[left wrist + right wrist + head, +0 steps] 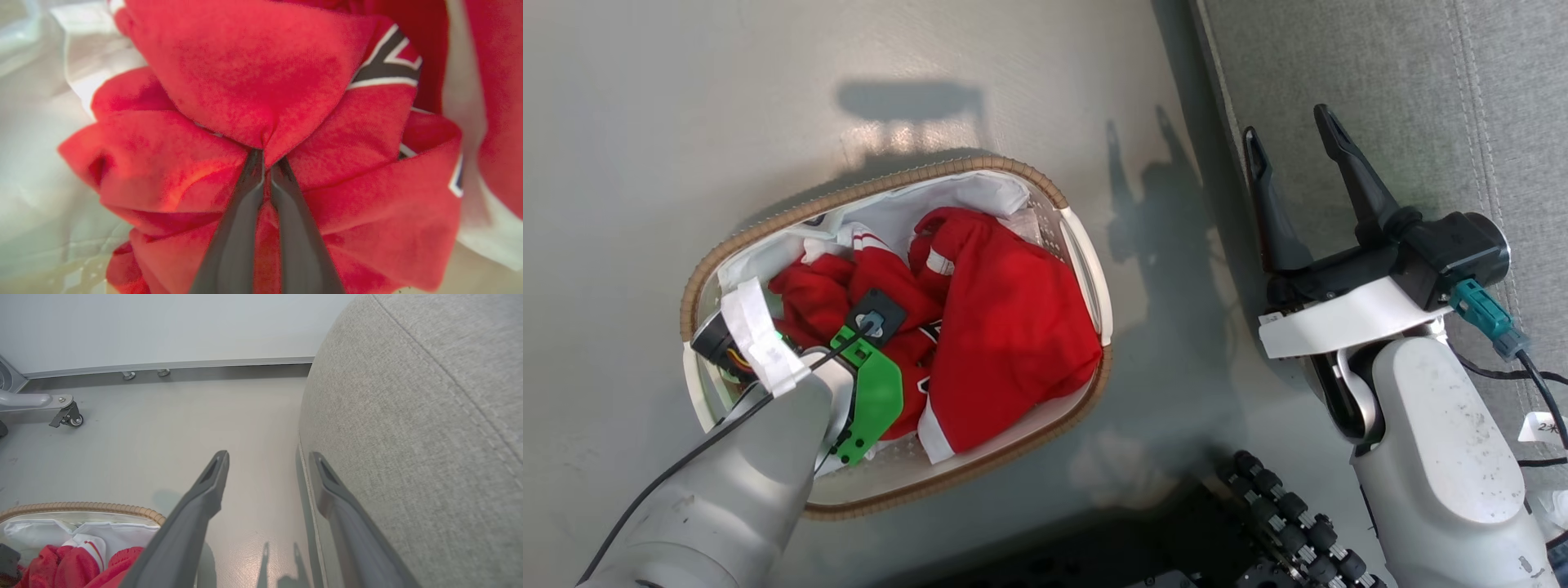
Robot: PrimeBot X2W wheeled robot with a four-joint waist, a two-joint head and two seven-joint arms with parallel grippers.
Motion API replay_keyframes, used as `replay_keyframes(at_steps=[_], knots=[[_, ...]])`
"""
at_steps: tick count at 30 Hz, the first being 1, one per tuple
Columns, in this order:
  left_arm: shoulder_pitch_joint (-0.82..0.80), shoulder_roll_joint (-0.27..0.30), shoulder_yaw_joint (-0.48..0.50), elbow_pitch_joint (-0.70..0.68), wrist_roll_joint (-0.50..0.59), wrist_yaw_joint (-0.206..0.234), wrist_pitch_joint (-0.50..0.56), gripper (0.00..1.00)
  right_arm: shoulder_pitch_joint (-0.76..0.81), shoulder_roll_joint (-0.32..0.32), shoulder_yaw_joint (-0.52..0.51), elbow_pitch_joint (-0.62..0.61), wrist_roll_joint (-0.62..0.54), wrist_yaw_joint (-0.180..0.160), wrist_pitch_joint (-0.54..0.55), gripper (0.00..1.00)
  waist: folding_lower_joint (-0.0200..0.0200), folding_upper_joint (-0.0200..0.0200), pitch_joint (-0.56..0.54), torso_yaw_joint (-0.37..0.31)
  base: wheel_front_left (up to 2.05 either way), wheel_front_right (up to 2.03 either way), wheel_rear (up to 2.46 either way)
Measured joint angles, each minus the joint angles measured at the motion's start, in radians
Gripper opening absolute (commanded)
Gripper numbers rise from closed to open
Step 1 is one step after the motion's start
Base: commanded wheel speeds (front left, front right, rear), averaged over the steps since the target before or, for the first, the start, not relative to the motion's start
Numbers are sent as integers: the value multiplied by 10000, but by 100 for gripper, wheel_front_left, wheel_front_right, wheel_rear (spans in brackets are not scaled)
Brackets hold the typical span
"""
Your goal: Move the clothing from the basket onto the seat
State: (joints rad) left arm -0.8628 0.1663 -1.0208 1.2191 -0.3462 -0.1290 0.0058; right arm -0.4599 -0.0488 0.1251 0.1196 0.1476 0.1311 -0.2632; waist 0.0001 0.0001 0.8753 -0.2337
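The left tool is pinching a thin ridge of the red clothing, its fingers nearly together with only a fold of fabric between the tips. That is looking like a shallow bite: when the arm is lifting, the fold could be sliding out under the garment's own weight and dropping back.

The clothing is lying bunched in the basket, two red pieces overlapping. The pinched one may be dragging the other up by friction, then shedding it over the rim onto the floor.

The white liner is lying under and around the red cloth. I cannot tell whether any of it is caught in the pinch; if it is, the light basket could be tipping or riding up with the lift.

Further off, the right tool is standing wide and empty at the near edge of the seat, so a hanging sleeve could be snagging on its fingers while crossing.
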Motion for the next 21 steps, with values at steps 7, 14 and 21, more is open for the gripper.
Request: replay_keyframes(at_steps=[7, 14, 21], knots=[[411, 23, -178, -132, -372, 0, -922, 0, 227, 2, -221, 188, -192, 0, 0, 100, -1, 0, -655, 115, 0, 0, 0], [800, -242, 6, -140, -798, 0, -2119, 0, 705, 6, -491, 397, -539, 0, 0, 100, -1, 0, -1649, 328, 0, 0, 0], [1016, -213, 113, -462, -894, 21, -2606, 0, 1449, 8, -679, 596, -803, 0, 0, 100, -1, 0, -2980, 545, 0, 0, 0]])
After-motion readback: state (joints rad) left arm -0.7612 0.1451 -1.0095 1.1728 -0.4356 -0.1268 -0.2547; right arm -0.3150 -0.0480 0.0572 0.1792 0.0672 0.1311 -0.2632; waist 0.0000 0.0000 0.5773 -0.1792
